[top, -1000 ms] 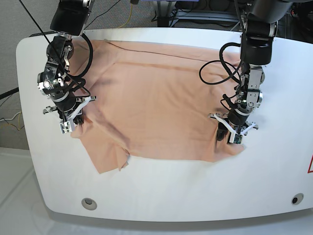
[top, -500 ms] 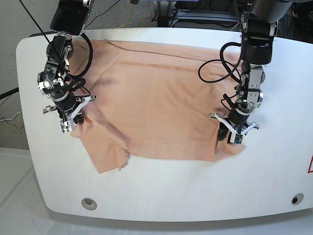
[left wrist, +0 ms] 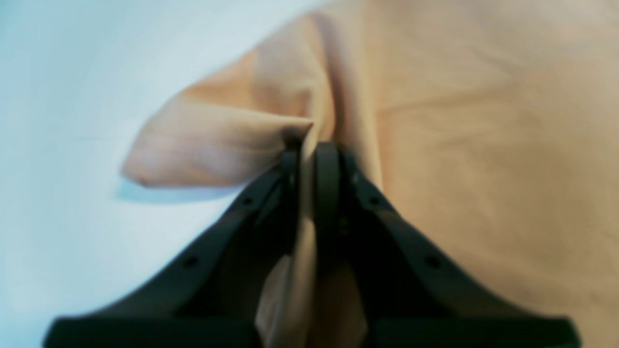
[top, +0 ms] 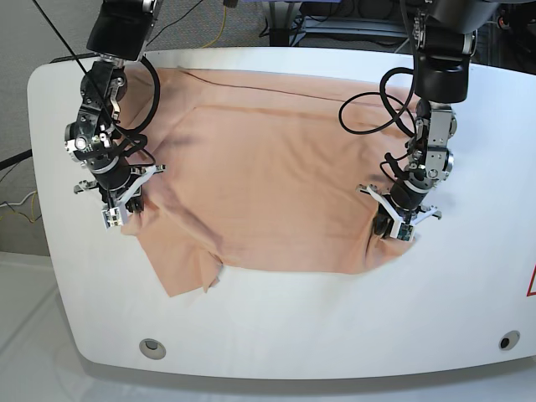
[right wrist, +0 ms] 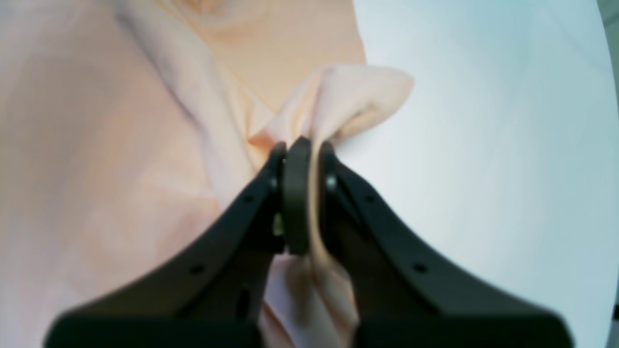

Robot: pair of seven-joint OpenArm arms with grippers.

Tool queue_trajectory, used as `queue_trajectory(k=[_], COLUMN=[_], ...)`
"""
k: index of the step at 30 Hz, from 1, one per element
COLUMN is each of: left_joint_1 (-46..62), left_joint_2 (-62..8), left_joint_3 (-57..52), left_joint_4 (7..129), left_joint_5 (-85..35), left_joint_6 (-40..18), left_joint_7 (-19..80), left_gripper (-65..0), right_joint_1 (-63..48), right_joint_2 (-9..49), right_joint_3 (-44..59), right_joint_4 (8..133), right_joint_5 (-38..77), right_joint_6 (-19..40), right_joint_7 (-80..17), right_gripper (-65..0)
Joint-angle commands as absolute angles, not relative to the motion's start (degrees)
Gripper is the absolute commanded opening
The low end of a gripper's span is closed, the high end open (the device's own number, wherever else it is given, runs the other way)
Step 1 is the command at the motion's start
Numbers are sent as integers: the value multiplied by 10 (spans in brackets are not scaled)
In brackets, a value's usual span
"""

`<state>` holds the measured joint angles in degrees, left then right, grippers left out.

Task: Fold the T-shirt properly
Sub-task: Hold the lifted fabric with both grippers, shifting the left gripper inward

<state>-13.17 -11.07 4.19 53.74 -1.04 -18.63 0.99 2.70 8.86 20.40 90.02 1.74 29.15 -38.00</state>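
White table [top: 276, 318] under me, shirt [top: 268, 176] spread flat across most of it, one sleeve poking toward the table's near edge. My left pincer [left wrist: 309, 150] is clamped on a fold at one side of the shirt, my right pincer [right wrist: 302, 150] pinching a bunched bit at the opposite side. Both wrist views are pretty blurry.

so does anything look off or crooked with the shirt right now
Nothing damaged. The T-shirt lies rumpled rather than square: one sleeve sticks out askew toward the table's near edge. Both the left gripper and right gripper pinch bunched fabric.
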Motion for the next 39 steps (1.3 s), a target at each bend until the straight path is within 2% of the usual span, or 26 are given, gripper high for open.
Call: queue_trajectory(k=[1, 13, 39], left_joint_1=[-138, -97, -92], left_joint_2=[-113, -114, -134], left_joint_3=[43, 43, 43], left_joint_4=[561, 646, 706], left_joint_5=[-5, -2, -1], left_joint_6=[-192, -193, -193], left_joint_7=[20, 22, 78], left_gripper=[-623, -623, -623], right_joint_1=[37, 37, 29], right_joint_2=[92, 90, 74], right_joint_3=[205, 204, 204], right_joint_4=[914, 923, 975], right_joint_5=[26, 26, 25], right_joint_6=[293, 293, 293], right_joint_7=[-369, -370, -385], right_gripper=[-650, -650, -650])
